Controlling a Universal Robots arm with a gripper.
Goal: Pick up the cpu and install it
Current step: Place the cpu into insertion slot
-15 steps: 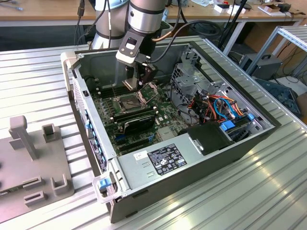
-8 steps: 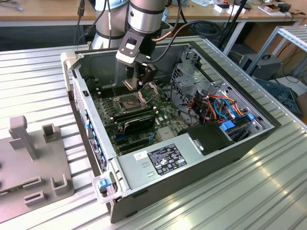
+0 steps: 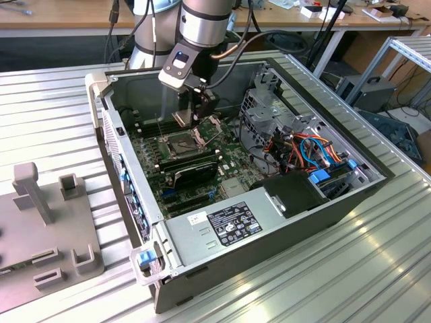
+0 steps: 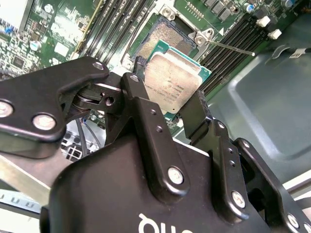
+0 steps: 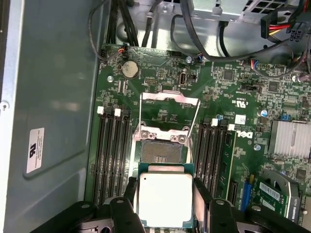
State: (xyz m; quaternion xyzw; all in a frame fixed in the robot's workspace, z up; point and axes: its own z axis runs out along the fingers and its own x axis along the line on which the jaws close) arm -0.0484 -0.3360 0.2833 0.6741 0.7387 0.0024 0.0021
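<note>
I hold the cpu [image 5: 165,201] in my claw [image 5: 165,194], a black finger [image 5: 201,199] pressed to each side and its dull silver top toward the camera. Reading a clock round the open socket [image 5: 160,151], the cpu sits at six, at the socket's edge. The metal bracket [image 5: 169,99] is at twelve and memory slots [image 5: 112,155] run at nine and three. A coin battery [image 5: 129,69] lies at eleven, a finned heatsink [image 5: 290,138] far out at three, and a white label [image 5: 34,150] on the grey case wall [image 5: 53,97] far out at nine.
</note>
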